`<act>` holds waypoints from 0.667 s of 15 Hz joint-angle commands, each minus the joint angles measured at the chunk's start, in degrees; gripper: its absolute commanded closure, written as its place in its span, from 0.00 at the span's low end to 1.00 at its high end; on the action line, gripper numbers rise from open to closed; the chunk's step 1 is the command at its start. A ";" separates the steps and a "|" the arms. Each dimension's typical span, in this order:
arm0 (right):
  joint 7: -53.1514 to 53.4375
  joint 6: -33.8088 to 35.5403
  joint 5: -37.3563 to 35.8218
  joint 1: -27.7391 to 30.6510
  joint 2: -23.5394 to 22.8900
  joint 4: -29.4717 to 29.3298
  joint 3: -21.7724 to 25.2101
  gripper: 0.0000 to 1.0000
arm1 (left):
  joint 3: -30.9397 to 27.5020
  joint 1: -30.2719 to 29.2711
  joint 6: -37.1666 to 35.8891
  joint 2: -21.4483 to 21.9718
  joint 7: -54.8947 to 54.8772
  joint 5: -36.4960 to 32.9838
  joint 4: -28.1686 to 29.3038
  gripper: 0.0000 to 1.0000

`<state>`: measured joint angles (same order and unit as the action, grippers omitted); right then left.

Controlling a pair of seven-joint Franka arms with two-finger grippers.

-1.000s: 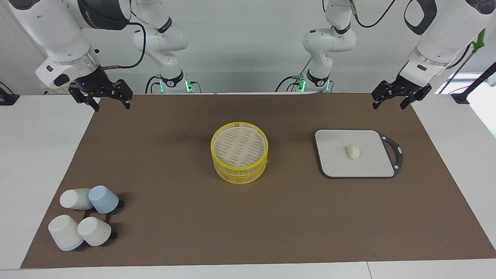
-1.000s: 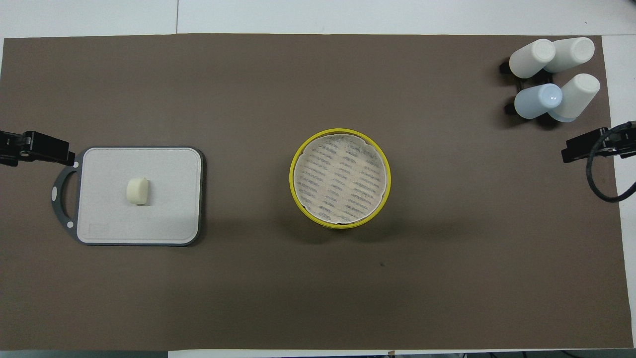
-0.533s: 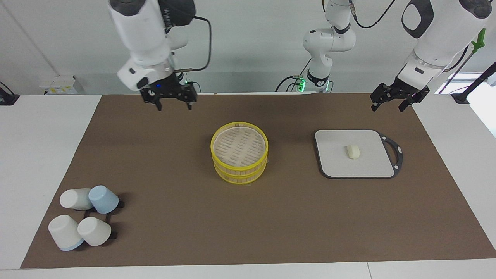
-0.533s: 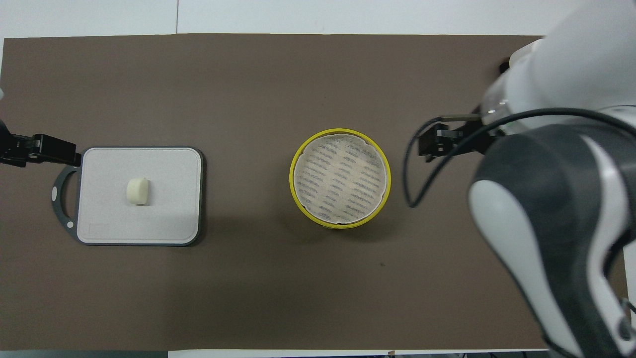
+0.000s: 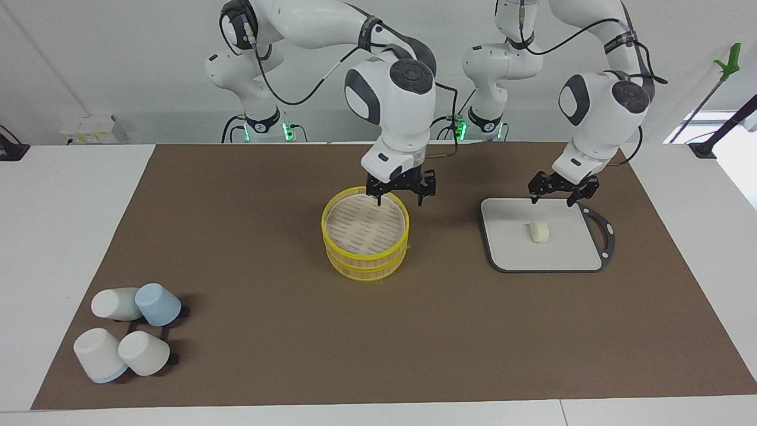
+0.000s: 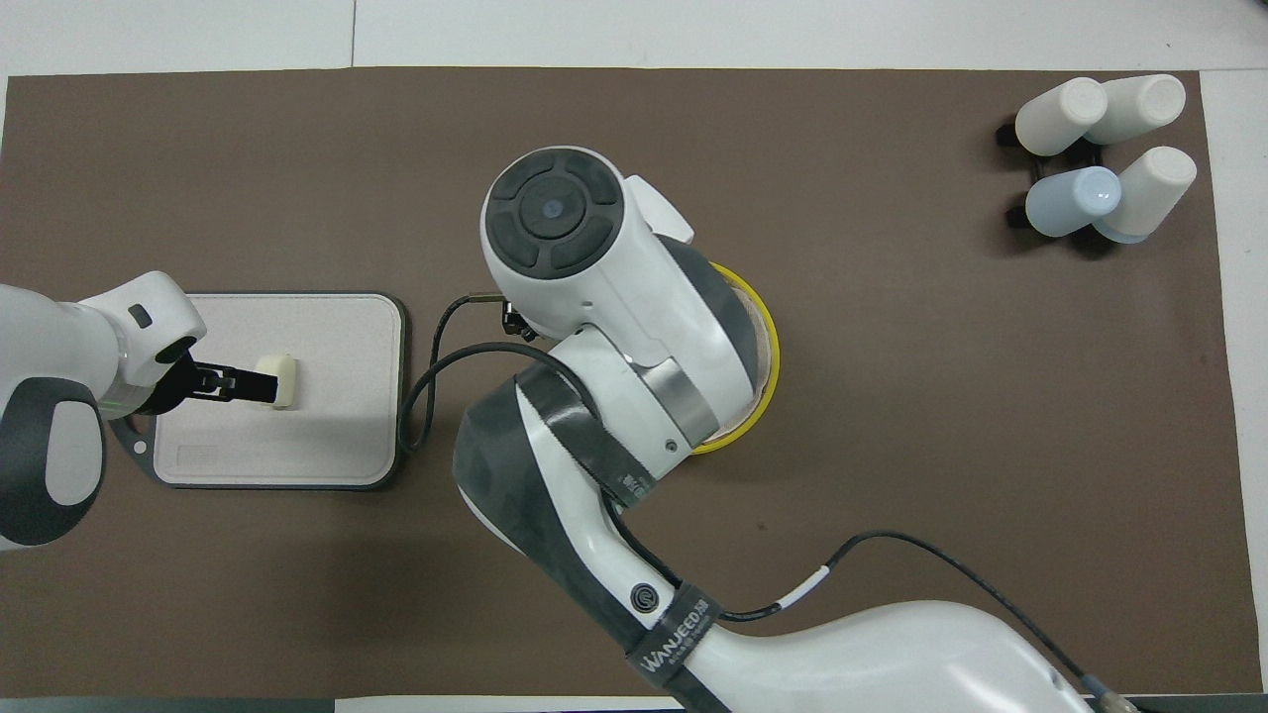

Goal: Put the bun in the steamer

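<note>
The bun lies on the grey board toward the left arm's end of the table; it also shows in the overhead view. The yellow-rimmed steamer stands mid-table with its slatted top showing. In the overhead view the right arm covers all but part of its rim. My right gripper is open and hangs above the steamer's rim on the side toward the board. My left gripper is open and empty, over the board's handle end, short of the bun.
Several white and blue cups lie on a black rack at the right arm's end, farther from the robots. The board's black handle points toward the table's end. A brown mat covers the table.
The right arm swung in from its end of the table to over the steamer. The left gripper came down and inward to the board's handle end. Bun and steamer have not moved.
</note>
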<state>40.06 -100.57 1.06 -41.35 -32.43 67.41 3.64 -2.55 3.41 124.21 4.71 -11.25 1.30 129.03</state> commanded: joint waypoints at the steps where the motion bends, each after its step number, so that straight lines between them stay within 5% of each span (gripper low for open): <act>1: 0.81 -3.14 -1.85 -1.36 -1.15 1.92 0.32 0.00 | -0.09 -0.07 8.56 -1.44 -1.93 0.45 5.43 0.00; 4: -1.38 -9.01 -1.94 -2.68 -0.10 8.76 0.32 0.00 | -0.09 -0.07 17.10 -5.23 -1.84 0.45 7.20 0.00; 10: -2.09 -11.67 -1.86 -3.03 1.75 13.45 0.32 0.47 | -0.09 0.02 20.98 -7.52 -1.76 0.45 7.29 0.02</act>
<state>39.29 -110.71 -0.25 -44.17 -33.65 76.83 3.69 -2.52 3.41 142.77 -2.32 -11.98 1.30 135.68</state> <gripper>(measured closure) 0.348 0.004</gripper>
